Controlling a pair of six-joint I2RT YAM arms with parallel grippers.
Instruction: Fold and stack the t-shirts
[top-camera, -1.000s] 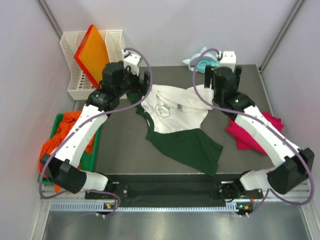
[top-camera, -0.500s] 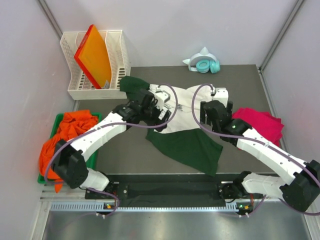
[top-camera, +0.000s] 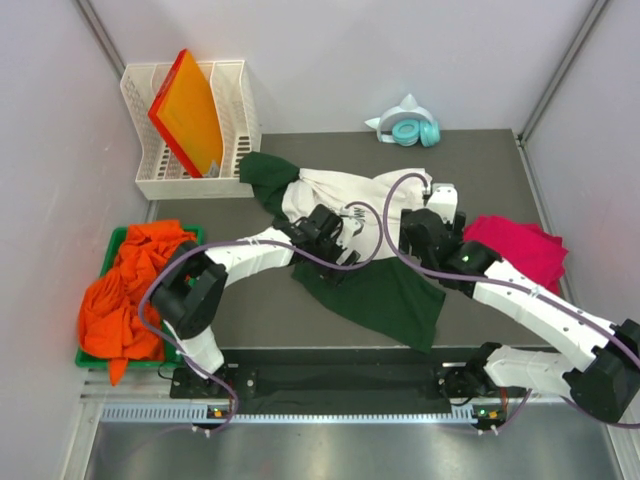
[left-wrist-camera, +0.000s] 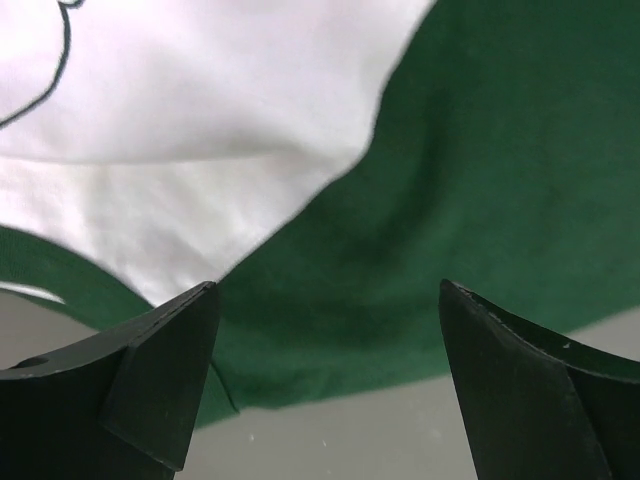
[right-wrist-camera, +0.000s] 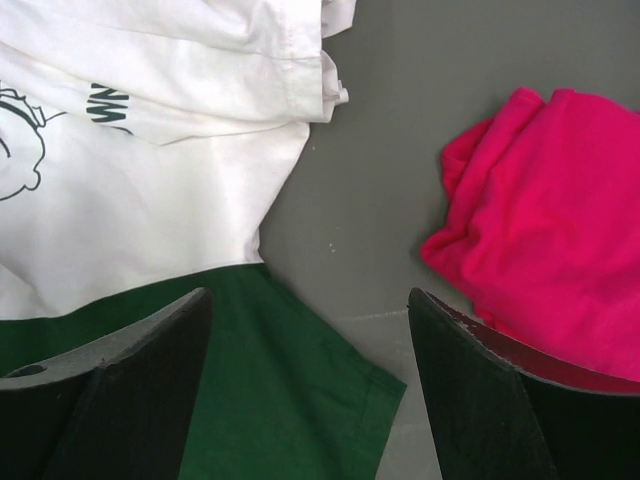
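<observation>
Left pincer (left-wrist-camera: 328, 292) and right pincer (right-wrist-camera: 308, 297) both gape empty over the white t-shirt (right-wrist-camera: 150, 200), which looks light and floppy, so I'd pinch its hem corners.

Both arms stretch in toward the middle; left arm (top-camera: 250, 255) is bent sharp at the elbow, forearm running out to the right; right arm (top-camera: 530, 300) has its elbow way out wide, forearm angling up and left; left gripper (left-wrist-camera: 325, 300) points down, fingers spread wide; right gripper (right-wrist-camera: 308, 300) pointing at a slant, fingers wide apart too
</observation>
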